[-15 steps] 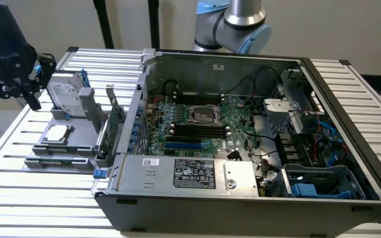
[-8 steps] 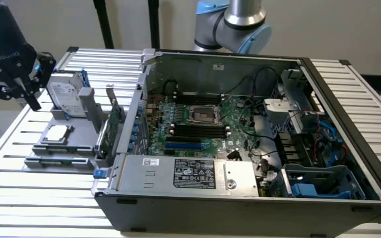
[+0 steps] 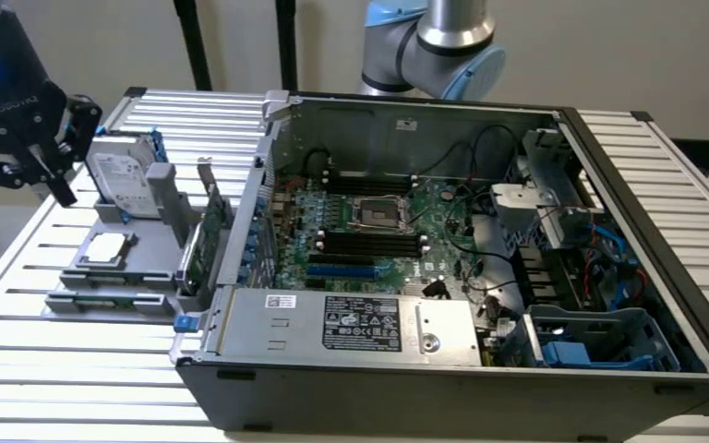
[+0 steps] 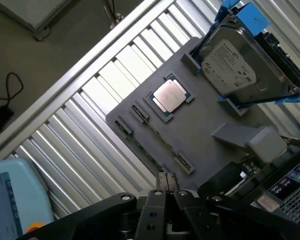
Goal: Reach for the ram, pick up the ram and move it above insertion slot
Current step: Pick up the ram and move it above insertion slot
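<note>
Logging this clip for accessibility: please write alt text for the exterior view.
The black gripper hangs at the exterior view's left, close to a hard drive standing upright in a grey fixture that also holds a CPU. Toward the exterior view's right, on the slatted table, sits an open computer case, motherboard exposed.

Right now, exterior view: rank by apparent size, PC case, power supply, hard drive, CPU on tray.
1. PC case
2. power supply
3. hard drive
4. CPU
Clear gaps throughout, no ties.
</note>
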Action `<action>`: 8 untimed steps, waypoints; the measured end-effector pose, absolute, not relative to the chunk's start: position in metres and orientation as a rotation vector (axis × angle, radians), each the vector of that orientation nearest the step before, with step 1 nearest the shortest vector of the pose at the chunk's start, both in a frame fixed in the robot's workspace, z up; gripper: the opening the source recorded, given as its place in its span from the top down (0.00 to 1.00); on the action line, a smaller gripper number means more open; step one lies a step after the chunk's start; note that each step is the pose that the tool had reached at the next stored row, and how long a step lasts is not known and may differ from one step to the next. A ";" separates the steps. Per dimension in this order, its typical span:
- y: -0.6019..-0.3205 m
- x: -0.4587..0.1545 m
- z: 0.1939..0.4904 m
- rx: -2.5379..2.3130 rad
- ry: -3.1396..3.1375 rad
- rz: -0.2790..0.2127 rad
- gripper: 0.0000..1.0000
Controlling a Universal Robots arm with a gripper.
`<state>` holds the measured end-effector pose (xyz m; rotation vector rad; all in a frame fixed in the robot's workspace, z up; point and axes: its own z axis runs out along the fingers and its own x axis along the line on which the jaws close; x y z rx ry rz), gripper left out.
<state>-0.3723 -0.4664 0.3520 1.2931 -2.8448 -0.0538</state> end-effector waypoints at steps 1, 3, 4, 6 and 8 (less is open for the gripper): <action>-0.466 -0.372 0.352 1.318 -2.833 -0.054 0.89; -0.466 -0.372 0.352 1.369 -2.808 -0.053 0.89; -0.466 -0.372 0.352 1.396 -2.794 -0.053 0.89; -0.466 -0.372 0.352 1.447 -2.768 -0.052 0.89; -0.466 -0.372 0.351 1.495 -2.741 -0.052 0.89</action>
